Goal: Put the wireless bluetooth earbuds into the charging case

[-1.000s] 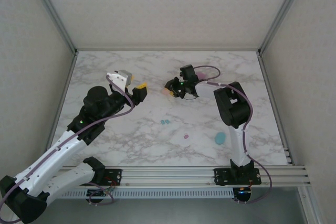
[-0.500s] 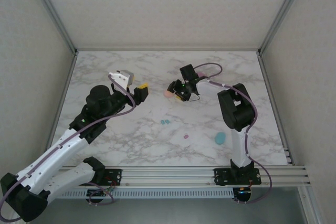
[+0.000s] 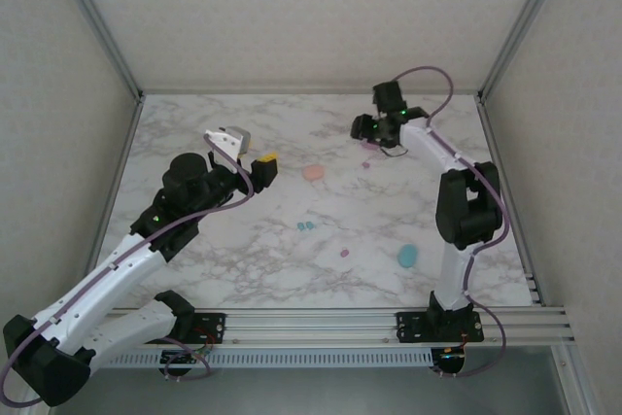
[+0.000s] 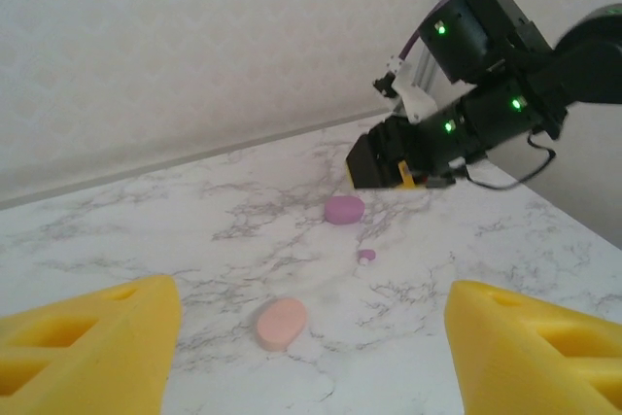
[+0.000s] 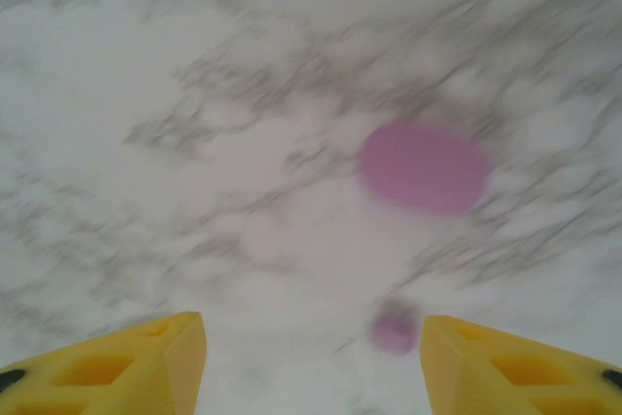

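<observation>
1. The right end effector (image 5: 311, 335) is released: its yellow fingers (image 5: 525, 366) stand well apart with bare marble between them and nothing grasped.
2. It is over the far-right part of the tabletop (image 3: 194, 240), close to the far edge.
3. In the right wrist view the purple earbud (image 5: 395, 330) lies on the tabletop near the gap between the fingertips, nearer the right-hand one. The picture is blurred, so I cannot tell whether it is touched.
4. The purple case (image 5: 424, 167) lies flat just beyond that earbud and apart from it.
5. The left end effector (image 3: 264, 164) is also released, with its yellow pads (image 4: 92, 337) wide apart and empty. It is held above the left half of the tabletop, toward the far edge, and faces the right end effector.
6. The peach case (image 4: 281, 323) lies flat near the middle of the tabletop, toward the far edge, between the two end effectors and clear of both.
7. Two teal earbuds (image 3: 305, 225) lie side by side at the centre of the tabletop.
8. A pink earbud (image 3: 344, 253) lies by itself, nearer the near edge and slightly right of the teal pair.
9. The teal case (image 3: 407, 257) lies flat toward the near-right corner, apart from every earbud.
10. No earbud sits in a case.
</observation>
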Controlling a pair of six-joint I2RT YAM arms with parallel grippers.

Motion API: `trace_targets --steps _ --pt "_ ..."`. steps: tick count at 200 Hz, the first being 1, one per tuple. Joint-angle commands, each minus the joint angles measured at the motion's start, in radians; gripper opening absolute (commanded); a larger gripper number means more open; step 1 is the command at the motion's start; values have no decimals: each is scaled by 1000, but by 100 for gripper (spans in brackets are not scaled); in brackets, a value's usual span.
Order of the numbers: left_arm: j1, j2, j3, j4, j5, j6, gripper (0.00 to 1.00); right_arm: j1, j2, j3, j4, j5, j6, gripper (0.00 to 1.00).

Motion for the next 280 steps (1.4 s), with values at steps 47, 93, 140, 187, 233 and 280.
trace_targets --steps 47,93,140,187,233,280 --pt "10 23 54 -49 54 -6 73 -144 305 353 -201 -247 -266 64" --pt "10 40 68 -62 62 -1 73 -153 460 562 -296 -354 -275 65" --pt "10 51 74 -63 64 1 74 -152 558 690 -391 -384 -296 65" --pt "10 53 73 -59 69 1 74 -151 550 662 -439 -396 -353 65" --pt "10 60 73 -48 75 -3 74 -144 495 595 -446 -382 -385 64" --pt "10 58 70 -46 77 -1 74 -100 454 534 -428 -196 -419 62"
